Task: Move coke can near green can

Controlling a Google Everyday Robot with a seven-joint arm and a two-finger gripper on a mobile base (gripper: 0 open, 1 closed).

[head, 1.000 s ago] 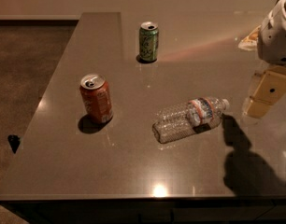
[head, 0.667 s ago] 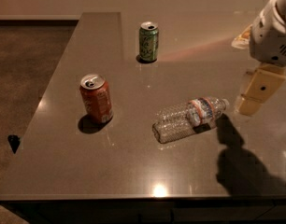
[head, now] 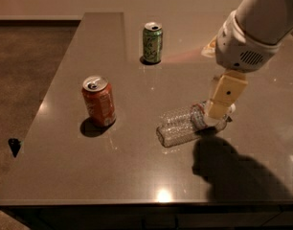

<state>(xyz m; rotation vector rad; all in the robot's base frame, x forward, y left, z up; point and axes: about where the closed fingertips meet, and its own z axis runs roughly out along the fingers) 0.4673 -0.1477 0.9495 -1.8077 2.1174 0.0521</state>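
1. Coke can (head: 99,102) stands upright on the dark table (head: 137,176), well to the left of the clear plastic bottle (head: 182,124) that lies on its side near the table's middle. Bare tabletop shows between can and bottle.
2. Its silver top and pull tab face up, and a dark shadow sits at its base on the side turned away from the bottle.
3. The green can (head: 152,43) stands upright beyond the bottle, toward the far side of the table and a little to the left. It is well apart from both the bottle and the coke can.
4. The bottle lies with its cap end to the right and its base toward the near left.
5. The gripper (head: 218,111) hangs over the bottle's cap end, and its pale tan tip overlaps that end in the camera view. Whether it touches the bottle cannot be told, but the gripper is spread open. It is well apart from the coke can.
6. The white arm (head: 254,32) rises from above the bottle's cap end, up and to the right, out of the upper right corner.
7. The arm's shadow (head: 232,171) falls on the tabletop just nearer than the bottle's cap end.
8. Brown floor (head: 27,66) shows past the table's left edge, farther from the bottle than the coke can is.
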